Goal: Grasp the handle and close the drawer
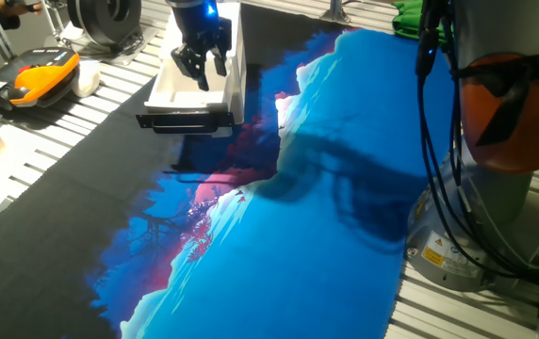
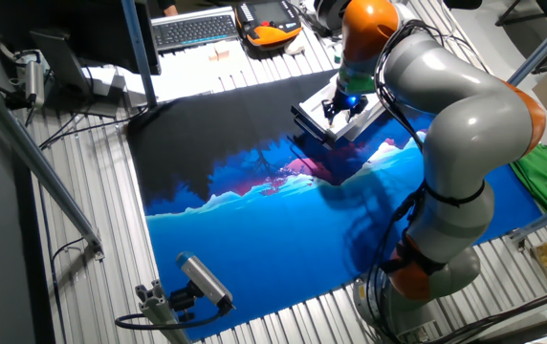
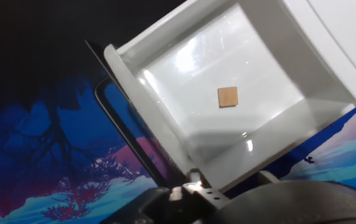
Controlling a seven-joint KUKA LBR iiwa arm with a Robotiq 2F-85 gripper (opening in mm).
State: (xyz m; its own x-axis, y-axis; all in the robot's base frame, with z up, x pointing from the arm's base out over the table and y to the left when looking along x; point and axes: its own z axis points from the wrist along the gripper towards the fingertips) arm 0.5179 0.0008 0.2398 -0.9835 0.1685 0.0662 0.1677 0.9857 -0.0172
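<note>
Blue mat: one open drawer, one handle

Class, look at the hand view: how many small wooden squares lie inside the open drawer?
1. One wooden square lies near the middle of the drawer floor; the cabinet hides the drawer's back end.
</note>
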